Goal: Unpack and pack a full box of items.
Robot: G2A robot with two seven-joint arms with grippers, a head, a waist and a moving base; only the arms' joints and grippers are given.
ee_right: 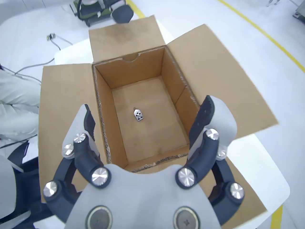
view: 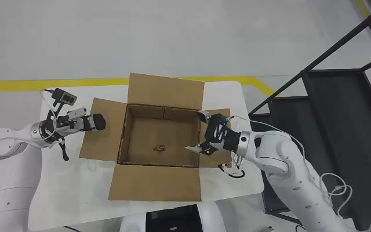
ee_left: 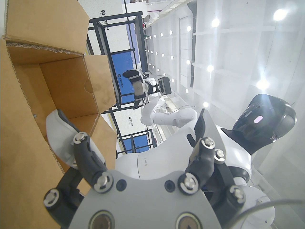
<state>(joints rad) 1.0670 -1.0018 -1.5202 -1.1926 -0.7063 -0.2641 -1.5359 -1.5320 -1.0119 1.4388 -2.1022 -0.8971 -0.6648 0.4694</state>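
Down onto the white table (view: 232,95) now, and squarely in the middle of it, the cardboard box (view: 164,112), wide open, all four flaps folded out flat. Inside, a bare brown floor and one small metal part (view: 160,148), loose near the middle, apart from every wall. Same story from the right wrist view: deep cardboard box (ee_right: 133,72), plain walls, the metal part (ee_right: 138,115) flat on the bottom, a grey piece with small holes in it.

Over to the right gripper (view: 200,133), up above the right rim, over the line between the opening and the right flap. Fingers spread wide, nothing between them, dark pads (ee_right: 202,115) facing inward. Aimed down into the opening from the right wrist view (ee_right: 147,106), well above the metal part, no contact with it.

And the left gripper (view: 87,120), out at the left side of the table, right at the outer edge of the left flap. Tilted upward, away from the table, with the cardboard box (ee_left: 62,89) off to one side. Fingers (ee_left: 59,129) wide apart here too, holding nothing. Touching the flap or just beside it: impossible to tell.
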